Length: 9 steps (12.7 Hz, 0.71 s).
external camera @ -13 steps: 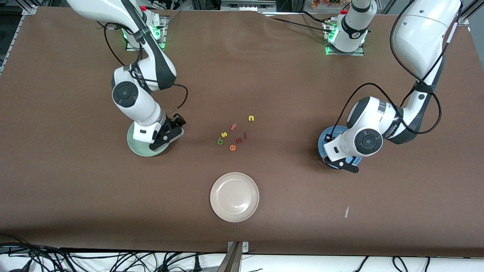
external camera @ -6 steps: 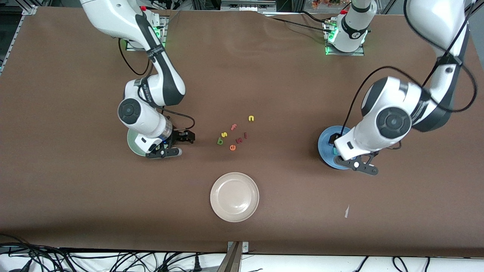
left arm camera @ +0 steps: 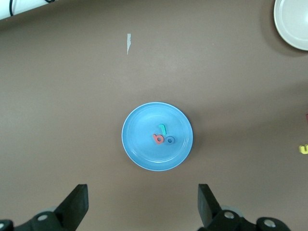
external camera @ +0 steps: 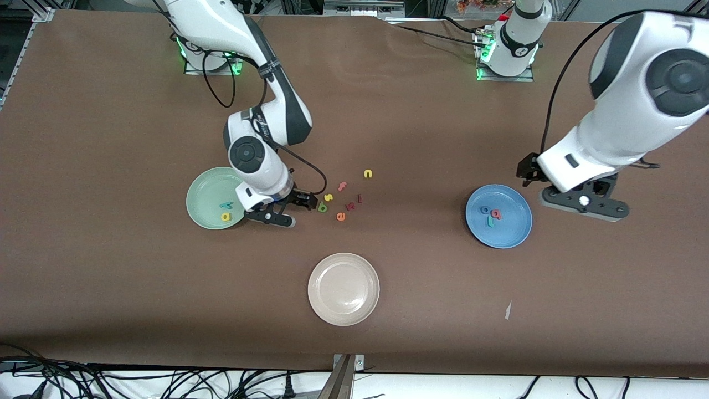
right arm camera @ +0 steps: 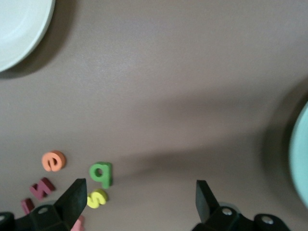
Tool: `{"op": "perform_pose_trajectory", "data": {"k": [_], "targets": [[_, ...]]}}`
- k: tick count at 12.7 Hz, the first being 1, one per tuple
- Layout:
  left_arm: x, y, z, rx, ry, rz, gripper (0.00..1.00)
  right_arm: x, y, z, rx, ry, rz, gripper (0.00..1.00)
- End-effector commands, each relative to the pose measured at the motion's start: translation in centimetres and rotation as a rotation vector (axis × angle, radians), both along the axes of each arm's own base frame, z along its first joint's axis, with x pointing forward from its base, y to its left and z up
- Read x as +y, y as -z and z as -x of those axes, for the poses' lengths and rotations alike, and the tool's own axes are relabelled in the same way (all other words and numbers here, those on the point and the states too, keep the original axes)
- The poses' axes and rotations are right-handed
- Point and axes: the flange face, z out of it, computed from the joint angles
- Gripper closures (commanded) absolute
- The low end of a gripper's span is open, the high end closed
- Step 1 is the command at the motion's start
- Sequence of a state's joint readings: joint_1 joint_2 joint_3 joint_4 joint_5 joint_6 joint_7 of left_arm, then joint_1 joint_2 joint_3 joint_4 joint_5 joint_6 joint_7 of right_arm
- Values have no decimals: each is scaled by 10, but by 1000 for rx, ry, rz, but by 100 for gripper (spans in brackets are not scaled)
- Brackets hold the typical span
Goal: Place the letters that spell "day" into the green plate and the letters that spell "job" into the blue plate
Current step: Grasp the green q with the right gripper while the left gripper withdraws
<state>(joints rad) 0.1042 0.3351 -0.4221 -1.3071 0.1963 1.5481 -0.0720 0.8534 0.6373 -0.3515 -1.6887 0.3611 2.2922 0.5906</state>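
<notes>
The green plate (external camera: 202,191) holds a yellow a (external camera: 226,216) and a teal y (external camera: 226,205). Between this plate and the loose letters hangs my right gripper (external camera: 293,211), open and empty (right arm camera: 139,202). A dark green d (external camera: 322,208) (right arm camera: 101,174) lies on the table just ahead of its fingers. In the blue plate (external camera: 512,230) (left arm camera: 139,154) lie a teal j (left arm camera: 162,129), a blue o (left arm camera: 170,140) and a pinkish-red b (left arm camera: 158,139). Raised over the table beside that plate, toward the left arm's end, my left gripper (external camera: 570,191) (left arm camera: 143,207) is open and empty.
Loose letters lie mid-table: a yellow s (external camera: 328,197), pink f (external camera: 342,186), yellow n (external camera: 368,173), orange e (external camera: 340,216) and dark red ones (external camera: 350,206). A beige plate (external camera: 343,316) sits nearer the front camera. A paper scrap (external camera: 508,310) lies nearer still than the blue plate.
The left gripper has risen off the blue plate toward its arm's end, uncovering the three letters. The right gripper has left the green plate and come to the loose letters.
</notes>
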Motion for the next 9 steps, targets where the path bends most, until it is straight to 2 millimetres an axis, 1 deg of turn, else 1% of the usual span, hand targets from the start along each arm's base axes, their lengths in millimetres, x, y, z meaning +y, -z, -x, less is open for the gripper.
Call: {"op": "perform_pose_trajectory", "data": {"k": [1, 2, 3, 4, 6, 7, 8, 9], "targets": [[42, -11, 11, 47, -99, 120, 0, 27, 9, -5, 0, 99, 54, 0], [63, -17, 26, 51, -156, 130, 0, 38, 19, -1, -2, 134, 77, 0], [69, -21, 41, 43, -169, 108, 0, 52, 26, 2, -18, 147, 99, 0], [80, -13, 61, 55, -183, 104, 0, 63, 35, 7, -42, 165, 135, 0], [84, -9, 84, -36, -182, 105, 0, 72, 37, 12, -55, 157, 144, 0], [94, -7, 89, -37, -198, 108, 0, 73, 40, 12, -56, 157, 148, 0], [86, -11, 91, -44, -194, 102, 0, 75, 47, 15, -55, 151, 157, 0], [84, -15, 91, -56, -185, 85, 0, 78, 56, 19, -49, 152, 165, 0]]}}
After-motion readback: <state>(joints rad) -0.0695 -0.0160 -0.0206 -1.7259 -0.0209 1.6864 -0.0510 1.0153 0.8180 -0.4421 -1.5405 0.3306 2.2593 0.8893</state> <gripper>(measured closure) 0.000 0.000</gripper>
